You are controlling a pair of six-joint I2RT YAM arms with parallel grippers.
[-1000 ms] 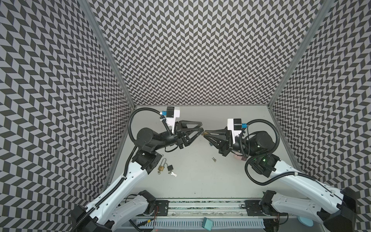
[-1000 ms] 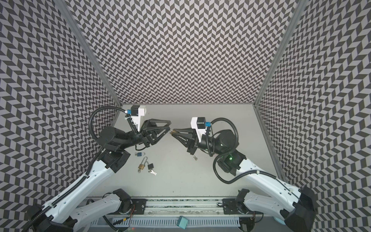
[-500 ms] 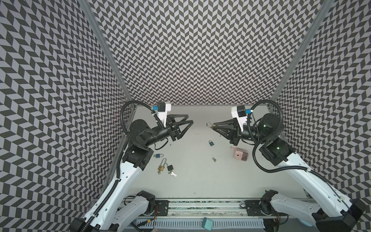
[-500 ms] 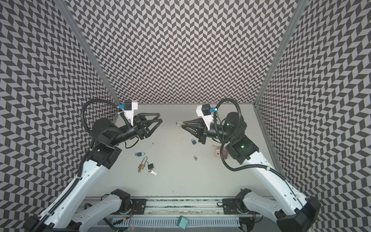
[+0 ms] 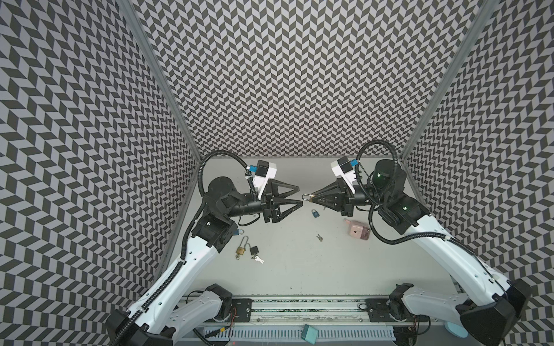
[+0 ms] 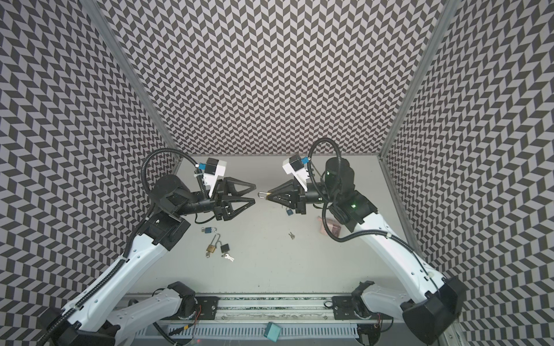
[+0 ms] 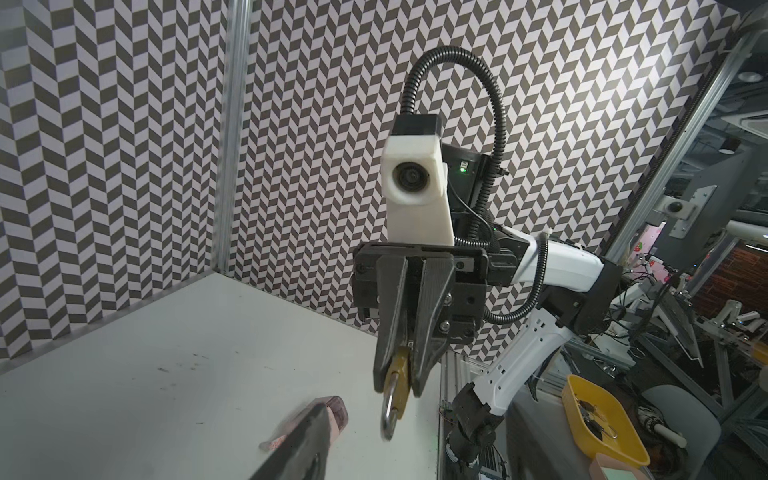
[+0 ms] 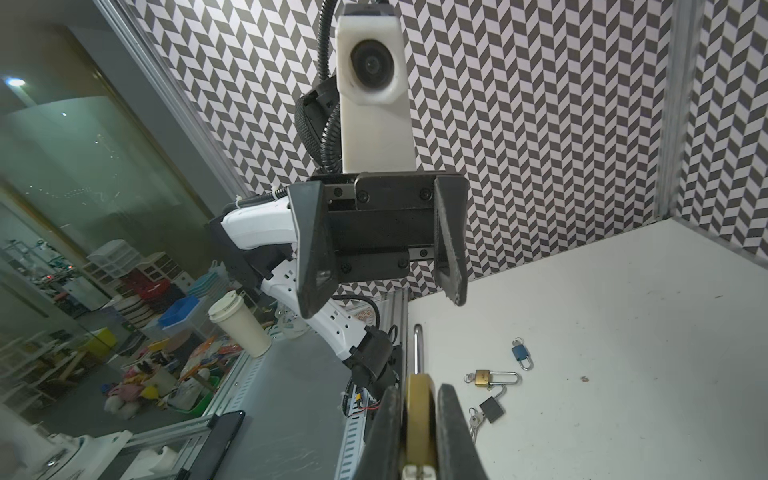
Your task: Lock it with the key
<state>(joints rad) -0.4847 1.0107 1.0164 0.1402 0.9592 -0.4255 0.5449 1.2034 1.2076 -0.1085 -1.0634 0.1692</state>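
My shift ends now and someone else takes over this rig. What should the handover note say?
Right hand: shut on a brass padlock, held above the table, shackle pointing at the left hand.
Left hand: open and empty, facing that shackle, close to it.
Keys: a loose key lies on the table below the right hand in both top views; more keys lie by the black padlock.
Done: padlock picked up.
Left: a key is already in the held padlock, so turn it. Whether the shackle is closed cannot be told.
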